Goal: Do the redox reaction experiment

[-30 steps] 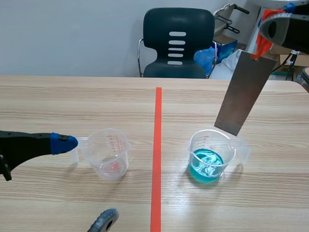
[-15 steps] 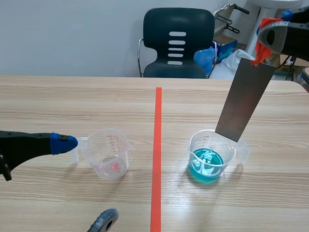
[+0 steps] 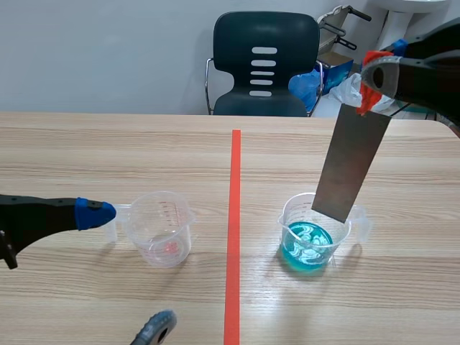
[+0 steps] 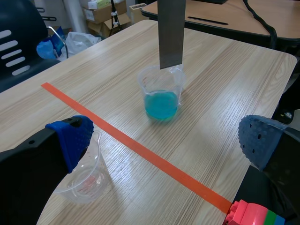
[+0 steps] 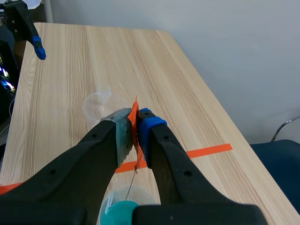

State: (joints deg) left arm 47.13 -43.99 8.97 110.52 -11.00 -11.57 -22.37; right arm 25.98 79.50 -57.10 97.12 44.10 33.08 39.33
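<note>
A clear beaker of blue liquid [image 3: 314, 233] [image 4: 161, 93] [image 5: 124, 211] stands right of the tape line. Over it hangs a grey metal sheet [image 3: 350, 162] [image 4: 171, 33], tilted, its lower edge about level with the beaker's rim. My right gripper [image 3: 370, 75] [image 5: 136, 124] is shut on the orange-red tab [image 5: 134, 112] at the sheet's top. An empty clear beaker [image 3: 162, 228] [image 4: 84, 176] [image 5: 96, 105] with a pink trace at its bottom stands left of the line. My left gripper [image 3: 123, 272] [image 4: 166, 140] is open, well above the table, one blue pad [image 3: 93, 213] in view beside the empty beaker's handle.
An orange-red tape line [image 3: 233, 215] runs down the table's middle. A black chair [image 3: 266, 65] stands behind the far edge, with boxes and bags at the back right. Coloured toy bricks [image 4: 253, 215] lie near my left gripper.
The right arm has moved left and lower with the sheet; the sheet's lower edge has come down from above the beaker's right side to the rim. The left arm has not moved.
</note>
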